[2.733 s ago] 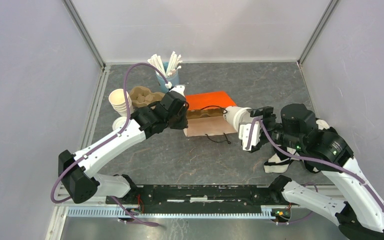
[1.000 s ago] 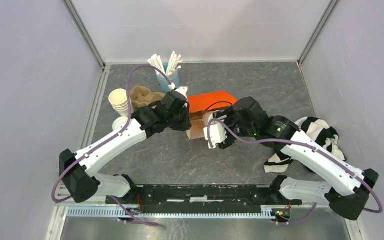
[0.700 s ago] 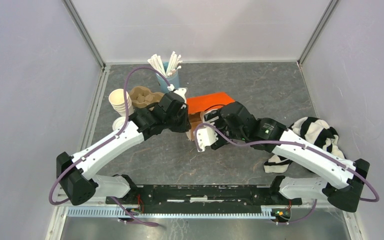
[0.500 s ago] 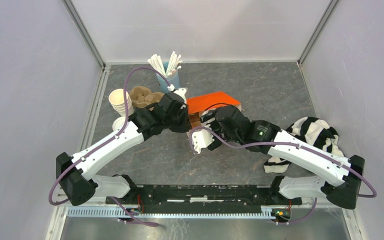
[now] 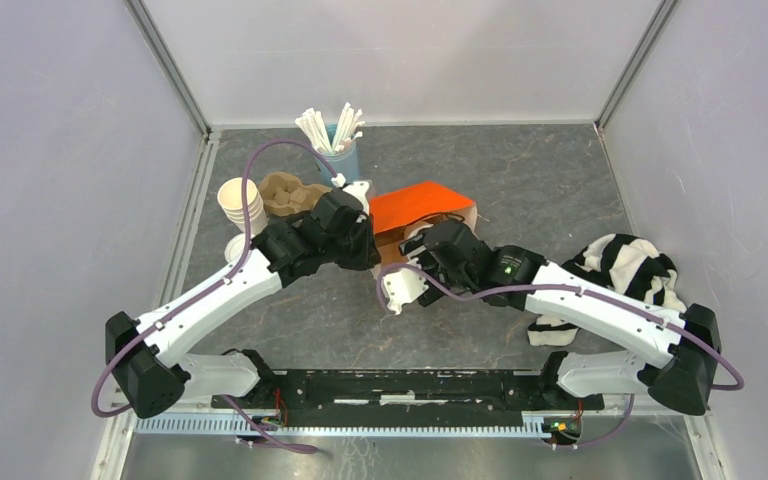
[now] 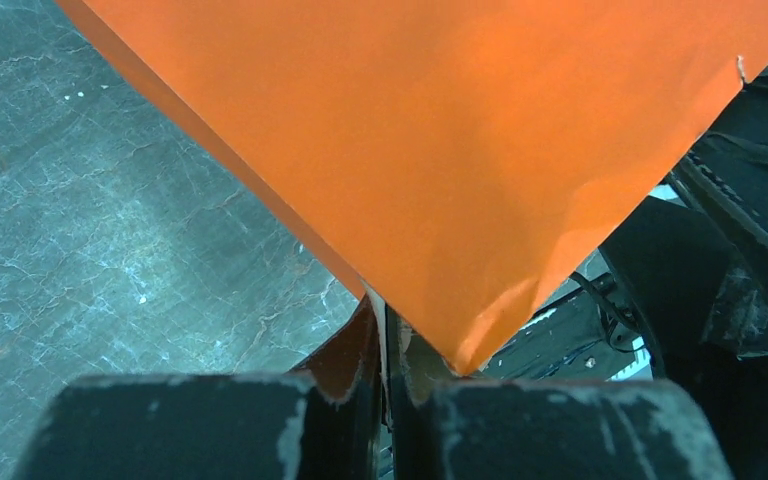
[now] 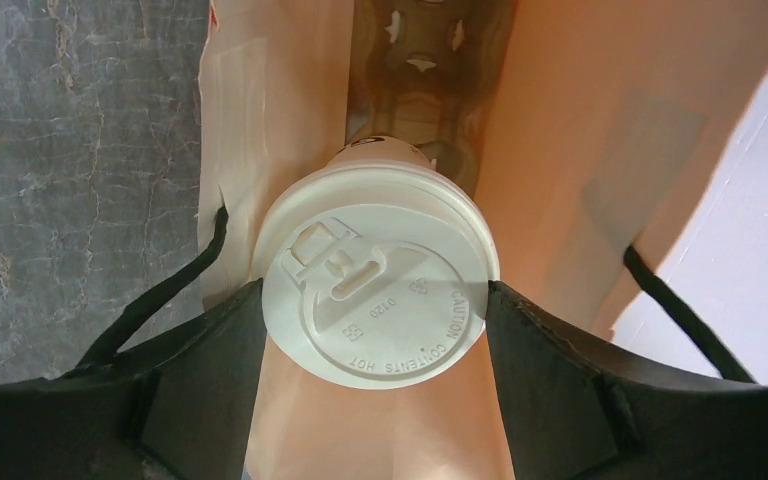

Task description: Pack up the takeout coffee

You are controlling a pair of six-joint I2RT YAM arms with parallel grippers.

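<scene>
The takeout coffee (image 7: 375, 285), a cream cup under a white lid, sits between the fingers of my right gripper (image 7: 375, 292), which is shut on its sides. The lid faces the wrist camera. The cup's bottom points into the open mouth of the orange paper bag (image 5: 415, 205), where a brown cup carrier (image 7: 420, 70) lies deep inside. My left gripper (image 6: 388, 372) is shut on the bag's top edge (image 6: 440, 150) and holds it lifted. In the top view the cup is hidden by the right arm and the bag.
At the back left stand a blue cup of white straws (image 5: 335, 140), a stack of lidless cream cups (image 5: 240, 203), a brown cardboard carrier (image 5: 285, 190) and white lids (image 5: 237, 246). A black-and-white striped cloth (image 5: 630, 275) lies at the right. Black bag handles (image 7: 155, 300) flank the cup.
My right arm has swung left with the coffee, from beside the bag to its open mouth. My left gripper still holds the bag's orange top edge at the same height.
</scene>
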